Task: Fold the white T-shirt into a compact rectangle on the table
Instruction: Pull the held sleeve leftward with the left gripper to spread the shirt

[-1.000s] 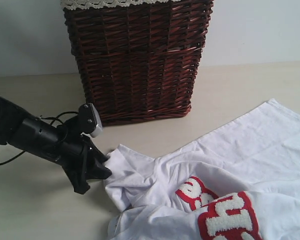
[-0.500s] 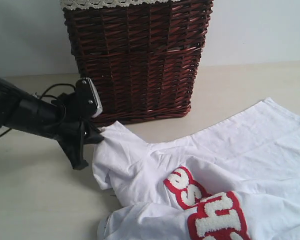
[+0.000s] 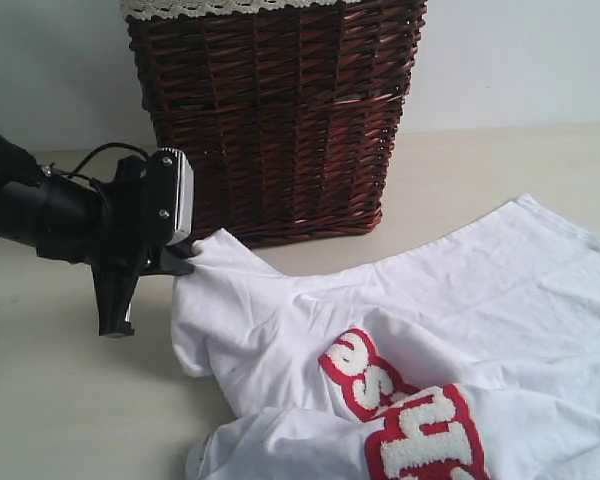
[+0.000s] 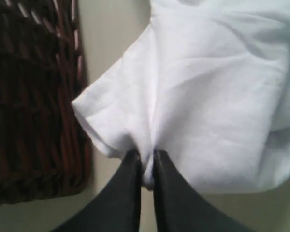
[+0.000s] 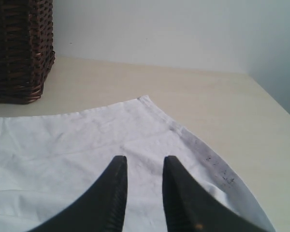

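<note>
The white T-shirt (image 3: 430,310) lies crumpled across the table (image 3: 60,400), its red patch with fuzzy white letters (image 3: 400,420) facing up near the front. My left gripper (image 3: 185,262) is shut on a sleeve edge of the shirt (image 4: 135,130) and holds it lifted just in front of the basket. In the left wrist view a pinch of white cloth sits between the two dark fingers (image 4: 130,183). My right gripper (image 5: 144,162) hovers open over a flat part of the shirt (image 5: 87,140) near its hem corner, nothing between its fingers. It is out of the exterior view.
A tall dark wicker basket (image 3: 275,120) with cream lace trim stands at the back, close beside the left gripper. A light wall runs behind the table. The table's right edge (image 5: 275,104) lies beyond the shirt's hem corner.
The left gripper has closed on the sleeve and pulled it up and back toward the basket. The shirt's near part and its red patch have slid left with it.
</note>
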Motion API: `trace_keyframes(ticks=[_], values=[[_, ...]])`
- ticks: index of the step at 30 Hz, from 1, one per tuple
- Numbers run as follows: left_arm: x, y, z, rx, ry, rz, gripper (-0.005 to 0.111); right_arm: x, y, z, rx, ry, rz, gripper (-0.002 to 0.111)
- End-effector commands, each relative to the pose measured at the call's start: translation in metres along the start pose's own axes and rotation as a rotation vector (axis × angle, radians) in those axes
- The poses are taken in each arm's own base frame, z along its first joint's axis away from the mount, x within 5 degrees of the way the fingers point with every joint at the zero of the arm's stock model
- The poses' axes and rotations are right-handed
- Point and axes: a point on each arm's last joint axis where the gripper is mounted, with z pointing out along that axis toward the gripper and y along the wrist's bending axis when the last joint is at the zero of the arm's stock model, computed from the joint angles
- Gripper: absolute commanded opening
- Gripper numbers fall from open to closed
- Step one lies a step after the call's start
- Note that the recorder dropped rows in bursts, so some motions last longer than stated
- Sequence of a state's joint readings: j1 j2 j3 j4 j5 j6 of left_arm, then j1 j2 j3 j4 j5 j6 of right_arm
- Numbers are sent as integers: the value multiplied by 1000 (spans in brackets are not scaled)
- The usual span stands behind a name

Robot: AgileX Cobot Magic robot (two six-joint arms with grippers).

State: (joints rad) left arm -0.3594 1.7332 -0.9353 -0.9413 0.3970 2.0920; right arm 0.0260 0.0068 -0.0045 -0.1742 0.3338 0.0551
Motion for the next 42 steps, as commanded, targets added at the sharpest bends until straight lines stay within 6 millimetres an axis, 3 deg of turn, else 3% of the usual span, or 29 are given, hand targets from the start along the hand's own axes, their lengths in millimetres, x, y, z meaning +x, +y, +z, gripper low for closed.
trace_keyframes(ticks=[1, 8, 12, 15, 18, 21, 23, 25, 28, 29, 32, 35, 38, 42], values=[[-9, 17, -20, -126, -3, 5, 0, 1, 0, 0, 6, -8, -7, 27], [-29, 44, -42, -234, -63, 18, 0, 1, 0, 0, 6, -8, -7, 27], [-37, 51, -39, -200, -113, 18, 0, 1, 0, 0, 6, -8, -7, 27], [-35, 52, -25, -167, -126, -22, 12, 1, 0, 0, 6, -8, -7, 27], [-32, 52, -12, -148, -141, -93, 33, 1, 0, 0, 6, -8, -7, 27], [-32, 53, -5, -146, -180, -246, 53, 1, 0, 0, 6, -8, -7, 27], [-33, 54, -8, -144, -217, -482, 60, 1, 0, 0, 6, -8, -7, 27], [-36, 57, -21, -149, -246, -665, 59, 1, 0, 0, 6, -8, -7, 27], [-32, 57, -44, -95, -246, -770, 59, 1, 0, 0, 6, -8, -7, 27], [-24, 48, -46, -4, -214, -784, 59, 1, 0, 0, 6, -8, -7, 27], [16, 28, -31, 61, -107, -862, 59, 1, 0, 0, 6, -8, -7, 27], [54, 3, -1, 146, -4, -899, 59, 1, 0, 0, 6, -8, -7, 27], [57, -4, 19, 209, -82, -812, 59, 1, 0, 0, 6, -8, -7, 27], [45, -6, 35, 187, -170, -700, 58, 1, 0, 0, 6, -8, -7, 27]])
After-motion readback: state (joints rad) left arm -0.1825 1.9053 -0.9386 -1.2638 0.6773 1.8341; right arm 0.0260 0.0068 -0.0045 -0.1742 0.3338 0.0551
